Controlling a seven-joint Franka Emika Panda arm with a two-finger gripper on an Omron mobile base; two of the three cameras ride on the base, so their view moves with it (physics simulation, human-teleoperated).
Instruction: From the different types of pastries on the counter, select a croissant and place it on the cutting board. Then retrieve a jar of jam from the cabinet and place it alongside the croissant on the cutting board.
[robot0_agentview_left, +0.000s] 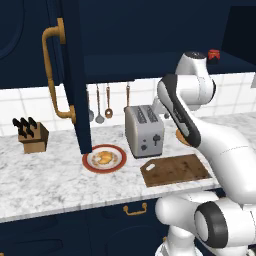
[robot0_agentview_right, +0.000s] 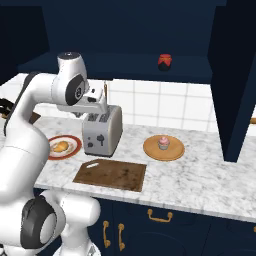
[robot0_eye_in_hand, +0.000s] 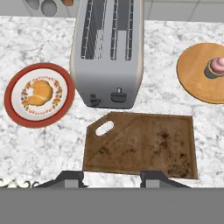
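The croissant (robot0_eye_in_hand: 39, 92) lies on a red-rimmed plate (robot0_eye_in_hand: 13, 105) left of the toaster, also seen as the croissant (robot0_agentview_left: 104, 158) on the counter (robot0_agentview_left: 50, 180). The cutting board (robot0_eye_in_hand: 140, 146) lies bare in front of the toaster. A pink cupcake (robot0_agentview_right: 163, 142) sits on a round wooden plate (robot0_agentview_right: 150, 150). The jar of jam (robot0_agentview_right: 165, 61) stands on the shelf of the open cabinet (robot0_agentview_left: 72, 75). My gripper (robot0_eye_in_hand: 111, 178) hangs open above the counter, over the board's near edge, holding nothing; from the right base view the gripper (robot0_agentview_right: 98, 106) is above the toaster.
A silver toaster (robot0_agentview_left: 144, 130) stands behind the board. The open cabinet door (robot0_agentview_left: 55, 70) with its brass handle hangs over the counter left of the plate; another door (robot0_agentview_right: 235, 95) is at right. A knife block (robot0_agentview_left: 31, 135) is at far left.
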